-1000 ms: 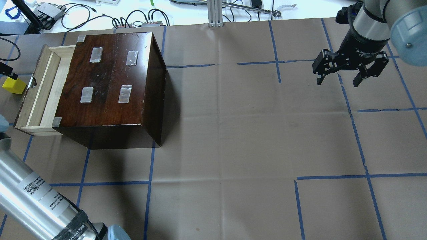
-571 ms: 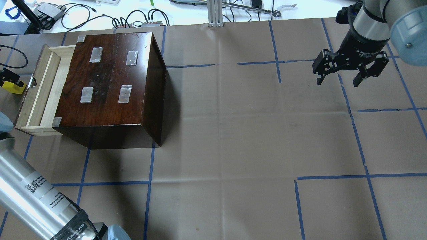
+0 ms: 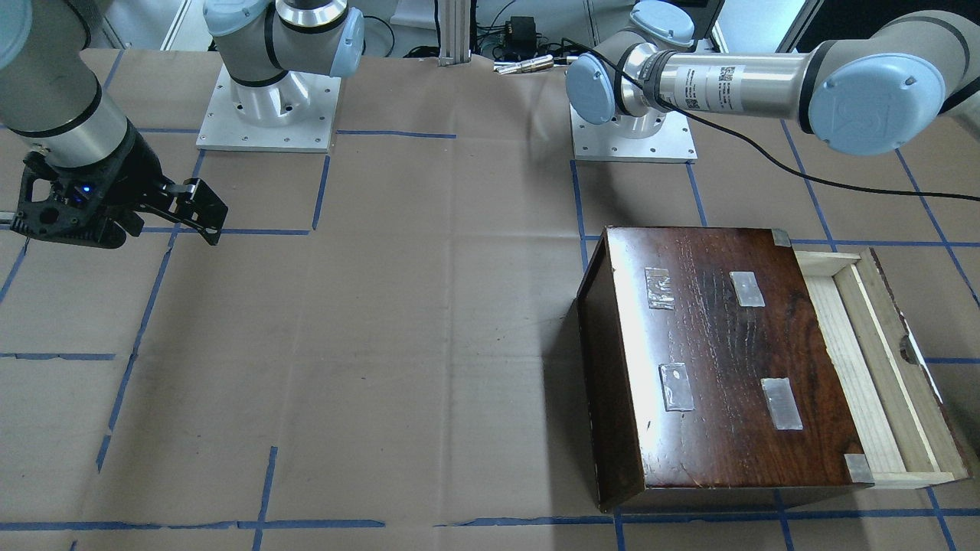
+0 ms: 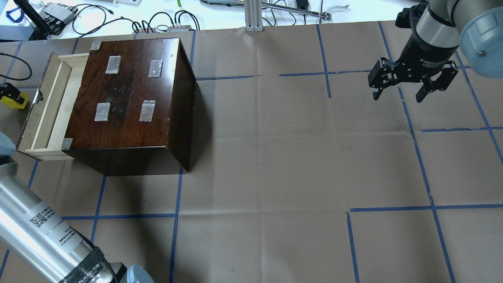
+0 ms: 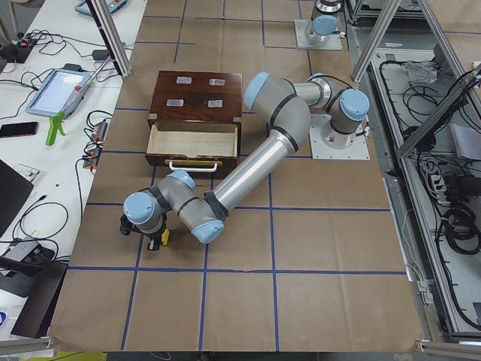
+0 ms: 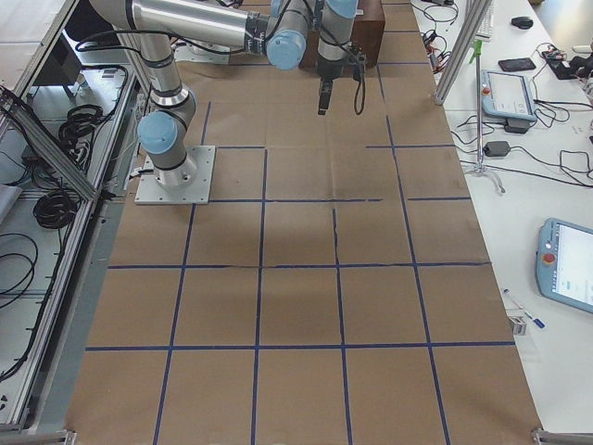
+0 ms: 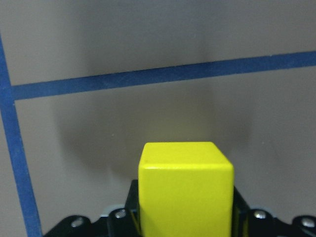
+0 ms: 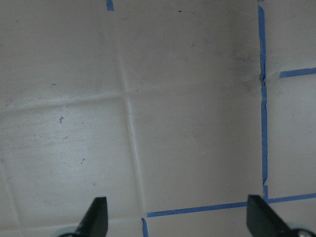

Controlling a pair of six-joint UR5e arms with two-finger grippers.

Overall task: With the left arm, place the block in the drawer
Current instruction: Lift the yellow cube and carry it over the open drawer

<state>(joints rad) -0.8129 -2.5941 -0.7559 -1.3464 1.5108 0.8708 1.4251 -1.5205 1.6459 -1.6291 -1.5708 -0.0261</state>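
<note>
— Far left, first entry?
— We list the block (image 7: 185,192), pinched between the left gripper's (image 4: 8,93) black fingers (image 7: 131,202), out in front of the open drawer (image 4: 51,106), not in it.
— Next along?
— We list the cabinet (image 4: 129,90), then the right gripper (image 4: 398,97), fingers spread wide over brown paper (image 4: 275,157).

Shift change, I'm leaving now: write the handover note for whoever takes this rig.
Grippers: the left gripper is shut on the block, low at the table just off the drawer front. The right gripper is open and empty, far from the cabinet.
The drawer is open, with nothing visible inside.
Done: block grasped.
Left: lift it, carry it over the drawer, release.
</note>
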